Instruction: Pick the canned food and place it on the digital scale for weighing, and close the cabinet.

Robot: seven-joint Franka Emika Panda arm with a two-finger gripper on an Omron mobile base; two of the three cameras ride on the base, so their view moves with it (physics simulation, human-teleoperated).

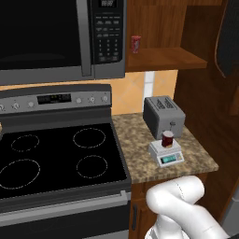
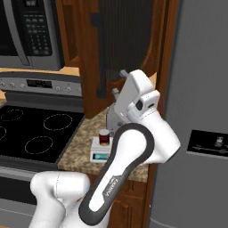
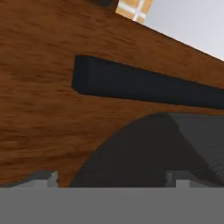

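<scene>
The canned food [image 1: 168,138] [image 2: 104,137], a squat dark-red can, stands upright on the white digital scale [image 1: 165,154] [image 2: 100,152] on the granite counter. The brown cabinet's door [image 2: 120,40] [image 3: 48,109] hangs open, its dark panel [image 3: 153,148] and black bar handle [image 2: 101,58] [image 3: 144,85] facing me. My gripper [image 2: 119,83] [image 3: 111,179] is raised well above the scale, right up against the door's face just right of the handle's lower part. Its jaws are open with nothing between them. The cabinet's shelf [image 1: 163,58] is exposed.
A slim bright red can [image 1: 136,43] stands on the cabinet shelf. A grey toaster [image 1: 163,115] sits behind the scale. The black microwave [image 1: 56,37] hangs over the stove [image 1: 56,154] to the left. A grey fridge [image 2: 200,111] walls off the right side.
</scene>
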